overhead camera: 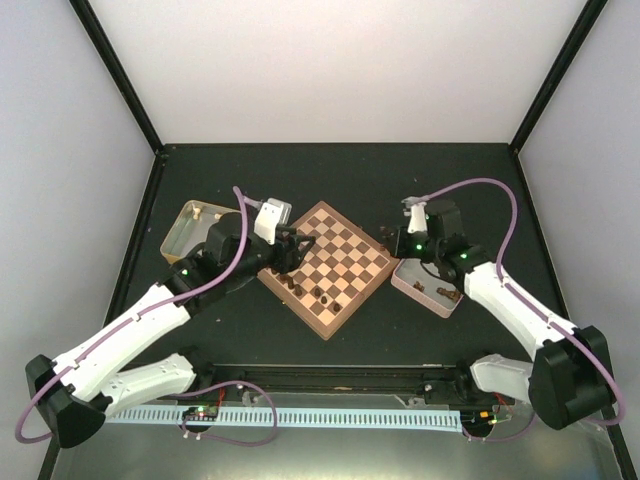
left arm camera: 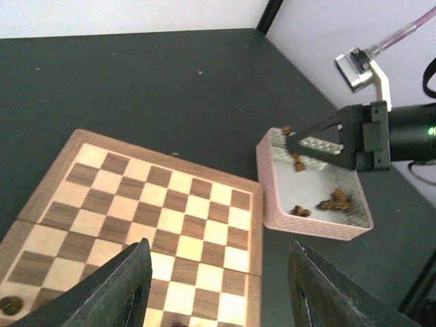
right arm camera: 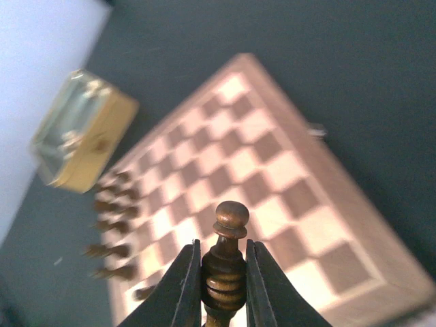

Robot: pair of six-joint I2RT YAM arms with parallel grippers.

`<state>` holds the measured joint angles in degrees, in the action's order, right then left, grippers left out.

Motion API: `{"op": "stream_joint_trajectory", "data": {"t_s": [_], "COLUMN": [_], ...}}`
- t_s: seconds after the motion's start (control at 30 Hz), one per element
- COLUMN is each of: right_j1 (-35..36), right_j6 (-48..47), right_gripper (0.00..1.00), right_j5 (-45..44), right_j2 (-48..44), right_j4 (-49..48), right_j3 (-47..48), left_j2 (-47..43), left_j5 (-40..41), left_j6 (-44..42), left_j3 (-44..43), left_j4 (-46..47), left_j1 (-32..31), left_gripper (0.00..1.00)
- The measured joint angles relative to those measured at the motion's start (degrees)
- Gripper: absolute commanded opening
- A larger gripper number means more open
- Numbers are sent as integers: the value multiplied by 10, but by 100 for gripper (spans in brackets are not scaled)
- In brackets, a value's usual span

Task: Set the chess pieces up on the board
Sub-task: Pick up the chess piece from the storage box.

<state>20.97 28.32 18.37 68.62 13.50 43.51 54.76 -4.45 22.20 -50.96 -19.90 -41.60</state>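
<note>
The board (overhead camera: 338, 262) lies in the middle of the table like a diamond. Several dark brown chess pieces (overhead camera: 318, 293) stand along its near-left edge; they show blurred in the right wrist view (right arm camera: 112, 225). My right gripper (overhead camera: 405, 250) is shut on one dark brown piece (right arm camera: 228, 259) and holds it upright in the air, beside the board's right edge. More pieces (left arm camera: 337, 199) lie in the pink tray (left arm camera: 313, 228). My left gripper (overhead camera: 305, 245) hovers open and empty over the board's left corner, its fingers (left arm camera: 129, 286) wide apart over the board (left arm camera: 136, 197).
A gold tray (overhead camera: 190, 228) sits left of the board, also in the right wrist view (right arm camera: 82, 136). The pink tray (overhead camera: 425, 288) touches the board's right side. Black frame posts stand at the back corners.
</note>
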Motion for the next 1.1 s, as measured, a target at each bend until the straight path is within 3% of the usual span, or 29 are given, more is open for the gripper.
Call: {"op": "stream_joint_trajectory", "data": {"t_s": [0.23,0.47,0.7,0.97,1.1], "right_j1": [85,118,127,128,128], "right_j6": [-71,-119,-145,-152,-154], "right_gripper": [16,17,17,17,18], "right_j5": [144,248,297,314,316], "right_j2": [-23,-31,-31,-31,-28], "right_j4": [-94,-144,-148,-149,-149], "right_j3": [-2,-2,-1,9,13], "left_j2": [3,46,79,104,113], "left_j5": [-77,-177,-238,-254,-262], "left_j6": [53,127,179,198,199], "left_j3": [-23,-26,-26,-26,-26], "left_j4": [30,71,101,102,96], "left_j1": [3,7,9,14,15], "left_gripper": [61,58,43,32,22]}}
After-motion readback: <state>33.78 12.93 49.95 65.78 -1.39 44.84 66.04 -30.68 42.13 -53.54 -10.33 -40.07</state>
